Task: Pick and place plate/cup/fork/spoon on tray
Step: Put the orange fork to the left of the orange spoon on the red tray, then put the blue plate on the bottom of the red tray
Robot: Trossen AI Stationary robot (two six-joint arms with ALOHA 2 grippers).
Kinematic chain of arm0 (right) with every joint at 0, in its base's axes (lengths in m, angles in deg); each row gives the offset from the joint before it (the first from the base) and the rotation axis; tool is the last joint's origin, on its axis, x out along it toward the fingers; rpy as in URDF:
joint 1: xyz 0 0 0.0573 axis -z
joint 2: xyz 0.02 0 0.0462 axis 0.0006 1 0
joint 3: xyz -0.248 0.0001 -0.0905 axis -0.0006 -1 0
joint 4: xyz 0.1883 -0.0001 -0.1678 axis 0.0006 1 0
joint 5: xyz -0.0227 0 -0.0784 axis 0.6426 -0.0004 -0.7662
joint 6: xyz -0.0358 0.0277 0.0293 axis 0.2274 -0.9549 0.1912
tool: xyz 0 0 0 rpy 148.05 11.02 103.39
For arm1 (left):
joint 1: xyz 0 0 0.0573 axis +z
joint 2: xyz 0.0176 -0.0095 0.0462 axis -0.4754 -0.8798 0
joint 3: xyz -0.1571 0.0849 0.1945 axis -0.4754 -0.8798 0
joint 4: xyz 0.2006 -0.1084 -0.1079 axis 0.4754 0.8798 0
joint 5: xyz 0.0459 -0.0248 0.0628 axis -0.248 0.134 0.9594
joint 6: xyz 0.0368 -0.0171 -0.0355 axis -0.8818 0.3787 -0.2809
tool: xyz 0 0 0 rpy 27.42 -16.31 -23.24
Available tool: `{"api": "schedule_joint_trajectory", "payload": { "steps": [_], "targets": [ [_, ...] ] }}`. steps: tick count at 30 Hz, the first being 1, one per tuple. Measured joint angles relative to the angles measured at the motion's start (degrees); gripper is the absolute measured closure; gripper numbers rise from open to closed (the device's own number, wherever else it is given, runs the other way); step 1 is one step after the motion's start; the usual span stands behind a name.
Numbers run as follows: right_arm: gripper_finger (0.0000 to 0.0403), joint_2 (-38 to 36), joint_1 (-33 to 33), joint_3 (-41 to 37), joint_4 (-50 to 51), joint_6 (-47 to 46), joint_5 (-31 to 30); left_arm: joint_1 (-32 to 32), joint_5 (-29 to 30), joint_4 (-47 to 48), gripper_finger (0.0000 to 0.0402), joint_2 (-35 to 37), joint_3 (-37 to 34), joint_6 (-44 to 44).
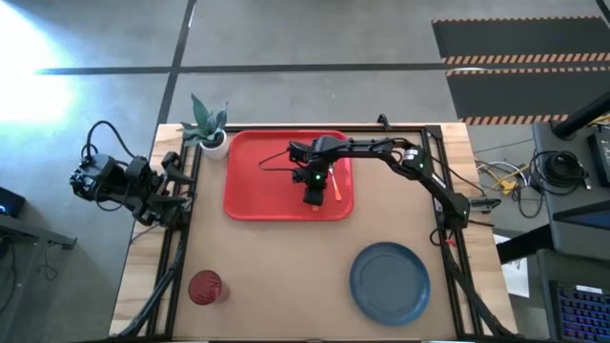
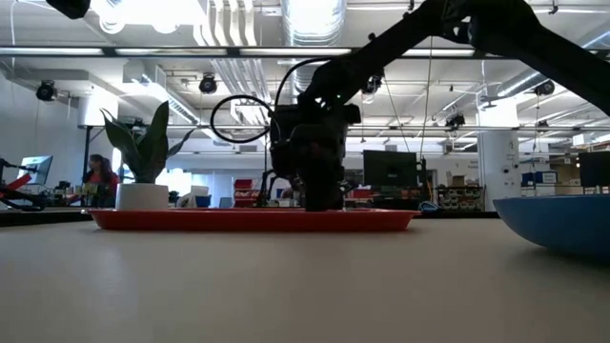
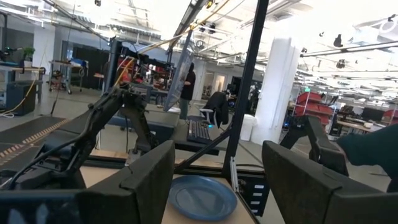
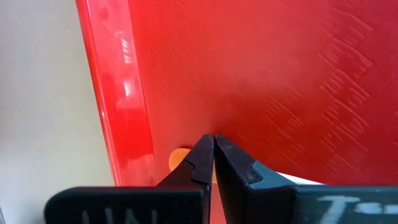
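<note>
Under the right gripper (image 4: 214,144), an orange handle (image 4: 178,158) is mostly hidden.

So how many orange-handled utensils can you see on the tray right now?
1 for sure: an orange handle lies on the tray, just beside the shut right gripper. I can't tell whether it is the fork or the spoon. A second one may be hidden under that arm.
</note>
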Motion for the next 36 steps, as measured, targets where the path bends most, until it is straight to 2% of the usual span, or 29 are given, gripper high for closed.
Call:
{"api": "schedule_joint_trajectory", "payload": {
  "steps": [5,11,20,23,31,36],
  "targets": [
    [0.0394,-0.55,0.00,-0.02,2.58,1.30,-2.58,0.01,0.00,0.00,0.0176,0.00,0.00,0.00],
    [0.0394,-3.10,-0.24,0.32,1.44,1.79,-2.88,0.01,0.00,0.09,0.0176,0.00,0.00,-0.01],
    [0.0394,-11.55,-4.75,7.40,0.35,-2.50,-5.22,0.02,0.00,0.02,0.0176,0.00,0.00,0.00],
    [0.0394,-16.16,-8.23,9.33,0.45,-4.72,-10.64,0.01,0.00,-0.09,0.0176,0.00,0.00,0.00],
    [0.0394,-29.33,-19.78,9.68,1.39,-16.94,-31.27,0.01,0.00,-0.20,0.0176,0.00,0.17,0.01],
    [0.0394,-34.12,-26.66,9.68,2.20,-26.11,-39.70,0.02,0.01,-0.20,0.0176,0.00,0.21,0.08]
  ]
}}
